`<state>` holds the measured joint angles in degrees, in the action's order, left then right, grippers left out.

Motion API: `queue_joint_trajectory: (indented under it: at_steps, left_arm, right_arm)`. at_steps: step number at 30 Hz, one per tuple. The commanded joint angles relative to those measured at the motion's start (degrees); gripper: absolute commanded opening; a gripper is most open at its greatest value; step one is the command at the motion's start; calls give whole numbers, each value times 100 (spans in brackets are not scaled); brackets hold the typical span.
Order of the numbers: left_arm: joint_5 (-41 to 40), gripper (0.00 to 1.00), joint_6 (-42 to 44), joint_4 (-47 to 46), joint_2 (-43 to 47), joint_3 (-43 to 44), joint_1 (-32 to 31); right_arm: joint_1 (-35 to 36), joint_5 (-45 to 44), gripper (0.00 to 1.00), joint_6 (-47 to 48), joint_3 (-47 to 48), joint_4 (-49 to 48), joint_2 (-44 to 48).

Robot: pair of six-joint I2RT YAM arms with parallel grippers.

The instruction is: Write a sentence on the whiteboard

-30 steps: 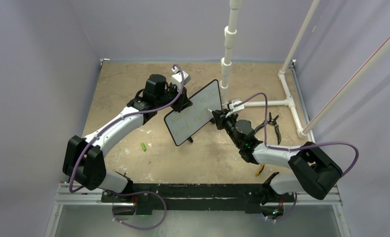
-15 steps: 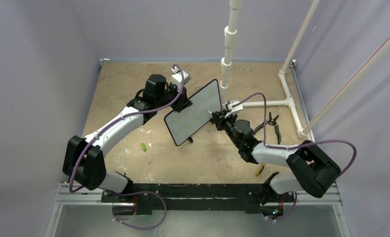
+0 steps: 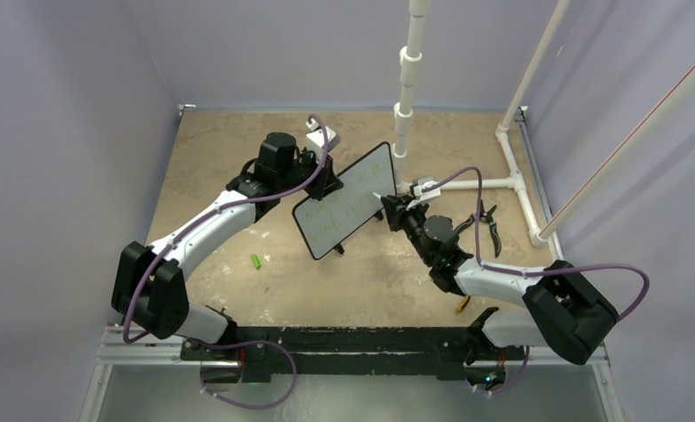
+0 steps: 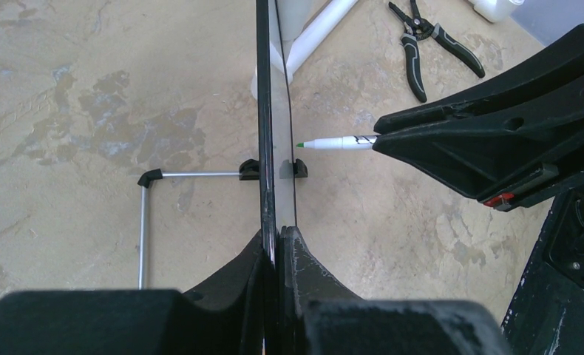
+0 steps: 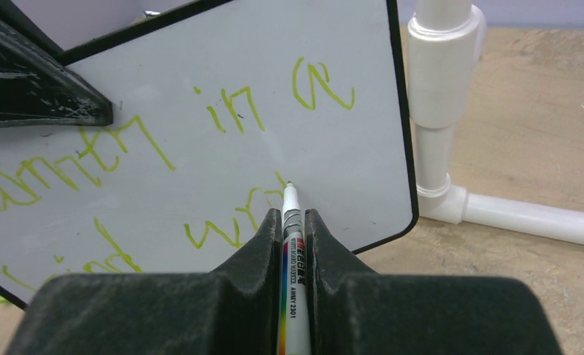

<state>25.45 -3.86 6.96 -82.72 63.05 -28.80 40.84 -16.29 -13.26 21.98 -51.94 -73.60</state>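
The whiteboard [image 3: 344, 200] stands tilted at mid-table, black-framed. My left gripper [image 3: 325, 180] is shut on its upper edge; the left wrist view shows the board edge-on [image 4: 265, 111] pinched between my fingers [image 4: 278, 235]. The sentence [image 5: 230, 118] is green handwriting in two lines. My right gripper [image 3: 386, 206] is shut on a white marker [image 5: 290, 203] with a green tip. The tip sits at the right end of the lower line. In the left wrist view the marker [image 4: 341, 143] points at the board's face, very close; I cannot tell whether it touches.
A white PVC pipe frame [image 3: 403, 114] stands just behind and right of the board. Black pliers [image 3: 487, 220] lie to the right. A small green cap [image 3: 256, 261] lies at the left front. The board's wire stand [image 4: 143, 222] rests on the table.
My right gripper with the marker has made small shifts left and back right by the lower line's end. The board and left arm have not moved.
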Motion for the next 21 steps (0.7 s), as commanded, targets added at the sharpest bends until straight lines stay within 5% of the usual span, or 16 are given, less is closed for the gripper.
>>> queue_joint_trajectory:
  at_steps: [1, 21]
  left_arm:
    - [170, 0, 220, 33, 107, -115, -30]
    - [217, 0, 220, 42, 123, -116, -30]
  right_arm:
    - [3, -301, 0, -18, 113, -89, -62]
    - [-19, -173, 0, 96, 249, -289, -302]
